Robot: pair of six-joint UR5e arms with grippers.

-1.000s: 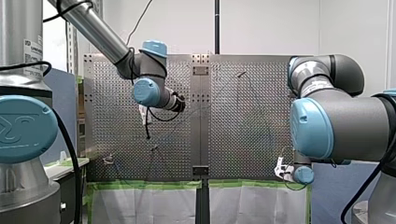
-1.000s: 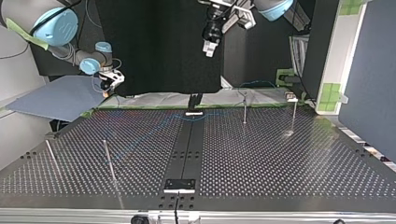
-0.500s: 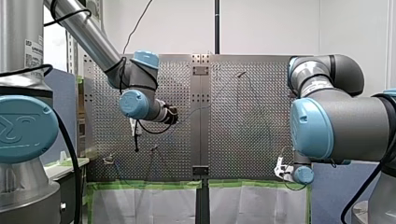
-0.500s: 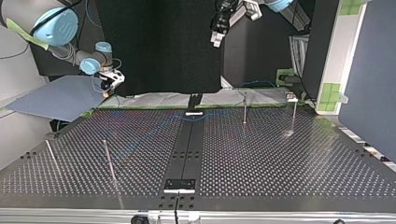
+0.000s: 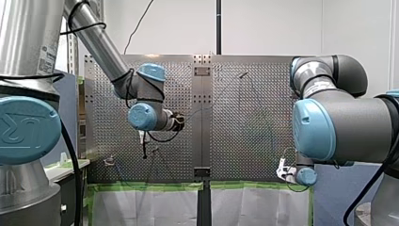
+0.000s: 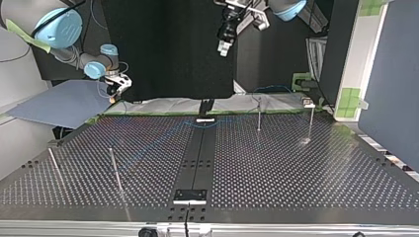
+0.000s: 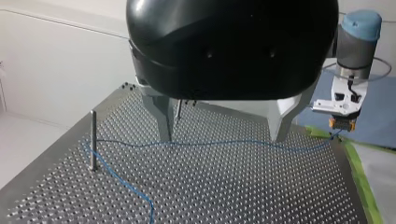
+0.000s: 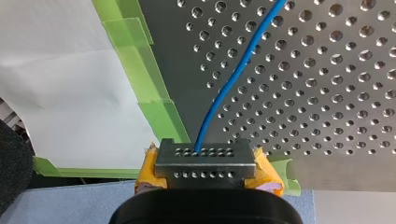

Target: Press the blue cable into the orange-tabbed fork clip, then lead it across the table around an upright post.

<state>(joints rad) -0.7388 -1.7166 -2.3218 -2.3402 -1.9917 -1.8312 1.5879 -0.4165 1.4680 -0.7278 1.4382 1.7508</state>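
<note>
Blue cable [image 8: 233, 77] clamped in right jaws, trailing over perforated table [image 8: 327, 93]

The table [image 6: 296, 177] is a metal plate full of small holes, in two halves with a black strip [image 6: 197, 158] between them. Four thin posts [image 6: 114, 168] stand upright on it in the top view, two at the view's left and two at its far right. A blue cable [image 7: 224, 143] lies loosely on the plate. In the left wrist view it bends just beside one post [image 7: 93, 140]; whether it touches the post, I cannot tell. Green tape [image 8: 154, 93] runs along the table's edge, and there the cable leaves the plate.
</note>
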